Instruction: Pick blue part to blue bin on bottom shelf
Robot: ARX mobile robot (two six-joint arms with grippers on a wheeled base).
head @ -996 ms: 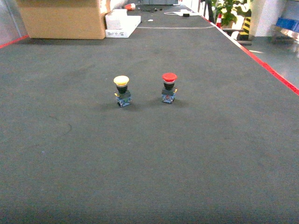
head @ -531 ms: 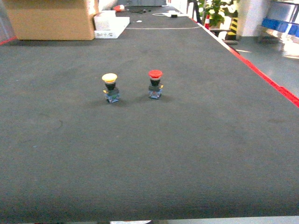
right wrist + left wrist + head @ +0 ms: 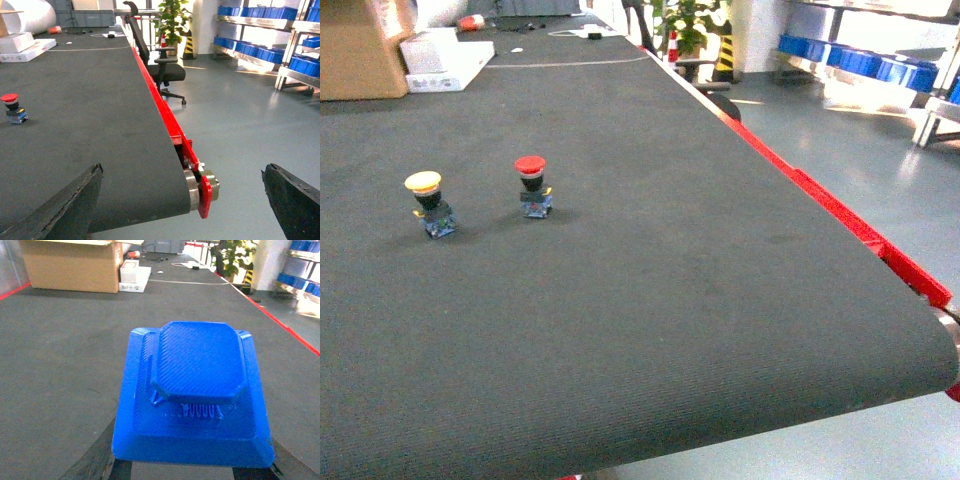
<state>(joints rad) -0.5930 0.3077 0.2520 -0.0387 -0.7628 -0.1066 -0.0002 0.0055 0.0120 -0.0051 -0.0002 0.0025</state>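
Pick looks done: left gripper (image 3: 192,467) pinches the blue part (image 3: 195,395), held above the dark surface (image 3: 60,355). Right gripper (image 3: 182,200) is spread wide and empty, past the surface's red edge (image 3: 165,115). Blue bins on steel racks (image 3: 250,10) sit well off to the right; can't tell which is the bottom shelf target. Left to do: carry and drop. Yellow button (image 3: 428,200) and red button (image 3: 531,183) untouched.

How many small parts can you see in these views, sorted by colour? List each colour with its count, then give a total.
Blue moulded plastic part with a raised octagonal top, held at the left end effector: 1
Red mushroom-head push button on the dark belt: 1
Yellow mushroom-head push button on the dark belt: 1
Total: 3
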